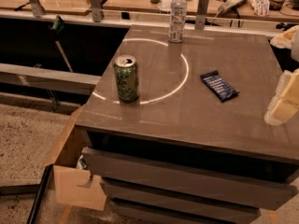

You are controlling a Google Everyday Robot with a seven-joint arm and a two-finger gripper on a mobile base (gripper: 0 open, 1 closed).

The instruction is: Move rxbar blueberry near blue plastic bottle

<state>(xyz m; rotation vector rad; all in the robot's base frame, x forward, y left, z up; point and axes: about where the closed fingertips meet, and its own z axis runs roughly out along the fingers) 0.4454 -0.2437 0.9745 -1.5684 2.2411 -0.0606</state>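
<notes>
A cylindrical green can (pixel 126 78) stands on the smooth grey table (pixel 187 120). Beyond the can and to its right rises the clear, white-capped bottle (pixel 177 15). The flat, dark-blue bar (pixel 219 85) lies well right of the can, apart from the bottle, so the move looks not yet begun. Farther right of the can hangs the pale gripper (pixel 284 99), clear of the bar; it is spread wide.

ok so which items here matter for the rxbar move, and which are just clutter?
In the job: rxbar blueberry, right of centre on the table; blue plastic bottle, at its back edge; gripper, at the right edge of view.
Lying about: green soda can, front left; oddments on the far bench.
</notes>
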